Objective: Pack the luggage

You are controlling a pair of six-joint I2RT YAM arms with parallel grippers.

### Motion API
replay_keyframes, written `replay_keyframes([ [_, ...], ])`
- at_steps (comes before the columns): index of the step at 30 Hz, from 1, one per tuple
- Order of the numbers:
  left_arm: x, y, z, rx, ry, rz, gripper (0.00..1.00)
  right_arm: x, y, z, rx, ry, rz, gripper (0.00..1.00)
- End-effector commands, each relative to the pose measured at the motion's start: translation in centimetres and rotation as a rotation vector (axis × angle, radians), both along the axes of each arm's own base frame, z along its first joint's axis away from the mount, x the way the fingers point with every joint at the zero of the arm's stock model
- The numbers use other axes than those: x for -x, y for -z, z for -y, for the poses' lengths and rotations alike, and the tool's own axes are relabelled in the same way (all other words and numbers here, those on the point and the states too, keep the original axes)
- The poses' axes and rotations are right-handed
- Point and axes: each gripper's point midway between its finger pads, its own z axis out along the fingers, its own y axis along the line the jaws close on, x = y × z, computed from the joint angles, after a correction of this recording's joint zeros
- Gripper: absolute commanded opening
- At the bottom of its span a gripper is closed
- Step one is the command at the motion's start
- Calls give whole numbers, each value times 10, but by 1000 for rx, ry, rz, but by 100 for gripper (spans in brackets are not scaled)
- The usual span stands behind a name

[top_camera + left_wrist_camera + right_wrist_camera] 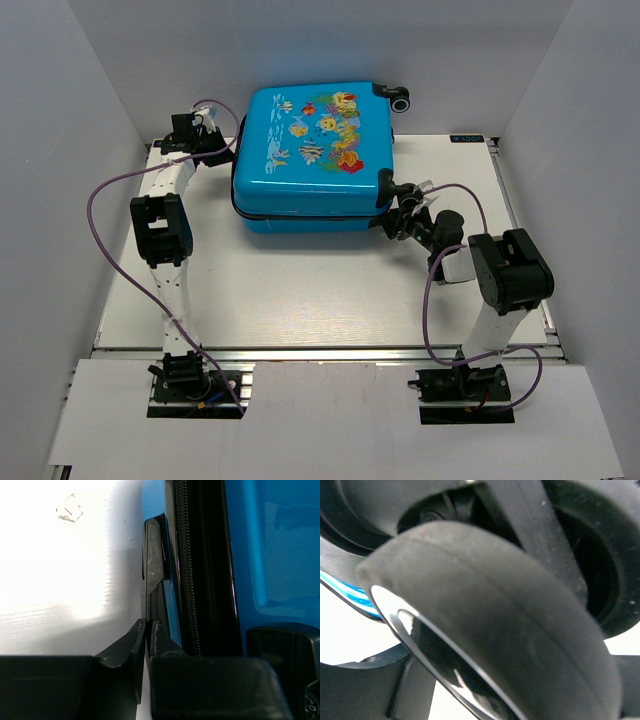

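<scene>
- White counter [300,300] carries the whole job, with the 2 arms reaching from its near edge toward the far side.
- Bright-blue luggage [315,160] lies flat at the far middle of the counter, lid down and fish print up. Judging by that, the filling looks done and closing it up is what remains.
- Right claw [402,215] sits at the near right corner of the luggage, probably to brace the shell so it cannot slide. Its fingers are apart.
- Grey rubber wheel [485,610] fills the right wrist view, so that claw is hard up against it.
- Left claw [200,128] is at the middle of the luggage's left side, fingers drawn together on the end of a thin black strip [152,565] on the shell's side. This looks like a grip for pulling along the seam.
- Black zipper [192,555] runs just beside that strip; whether its teeth are meshed is not clear.
- Small clear scrap [70,510] lies on the counter, well apart from the luggage.
</scene>
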Motion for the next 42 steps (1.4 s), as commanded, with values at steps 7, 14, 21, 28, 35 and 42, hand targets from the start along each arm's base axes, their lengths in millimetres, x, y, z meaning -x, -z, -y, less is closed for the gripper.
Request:
replay_keyframes([
  [7,48,131,-27,-135,-102,-350,0,-29,-74,108,131,449,159,0],
  [14,48,143,-30,-82,-117,-374,0,-14,-60,96,59,304,95,0],
  [21,44,150,-29,-84,-95,-374,0,-29,-47,50,-4,-1,-49,0],
  [28,39,165,-26,-34,-73,-387,0,-18,-23,8,-46,-279,-246,44],
  [35,36,163,-28,-50,-73,-370,0,3,-5,-14,-44,-428,-284,50],
  [42,31,162,-30,-60,-68,-353,0,24,-7,-29,-55,-580,-257,50],
])
